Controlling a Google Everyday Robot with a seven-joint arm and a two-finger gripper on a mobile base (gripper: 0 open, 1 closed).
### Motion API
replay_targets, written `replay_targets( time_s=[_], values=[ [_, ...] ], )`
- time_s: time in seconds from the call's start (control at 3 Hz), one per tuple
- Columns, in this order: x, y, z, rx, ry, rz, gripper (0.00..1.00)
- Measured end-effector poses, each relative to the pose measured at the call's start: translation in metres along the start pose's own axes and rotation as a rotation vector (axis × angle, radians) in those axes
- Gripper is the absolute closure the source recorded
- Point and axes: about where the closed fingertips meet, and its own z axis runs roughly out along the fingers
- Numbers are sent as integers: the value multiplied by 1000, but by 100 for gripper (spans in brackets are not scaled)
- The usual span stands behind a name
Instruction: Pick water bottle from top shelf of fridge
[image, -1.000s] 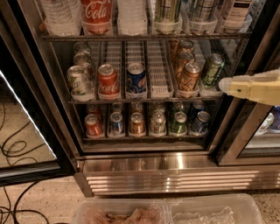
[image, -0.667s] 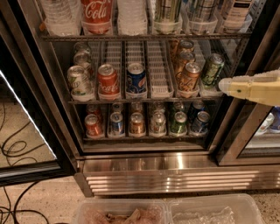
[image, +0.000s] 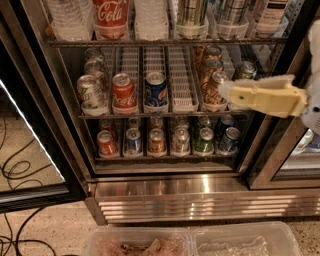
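The fridge (image: 165, 192) stands open with its black frame and ribbed steel base. The top shelf (image: 165, 42) runs along the upper edge of the view. On it stand a clear water bottle (image: 70, 19) at the left, a Coca-Cola bottle (image: 111, 15), a second clear water bottle (image: 151, 17) and tall cans (image: 192, 15) to the right. My gripper (image: 227, 92), yellow with a pale tip, reaches in from the right. It hangs in front of the middle rack, below the top shelf and to the right of both water bottles. It holds nothing that I can see.
Two lower wire racks hold short soda cans (image: 123, 92), with one bare lane tray (image: 181, 80) in the middle rack. The glass door (image: 30, 125) stands open at the left. Cables (image: 15, 170) lie on the floor. Clear plastic bins (image: 190, 242) sit at the bottom edge.
My gripper has moved a little to the left and slightly up, further in front of the middle rack. The bottles and cans have not moved.
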Motion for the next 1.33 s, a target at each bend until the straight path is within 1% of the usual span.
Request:
replay_targets(
  time_s=[0.33,0.67,1.0,1.33],
  values=[
    [-18,36,23,-43,-93,20,0],
    [-17,82,62,-84,-118,-12,0],
    [-17,82,62,-84,-118,-12,0],
    [-18,86,67,-64,-147,10,0]
  ],
)
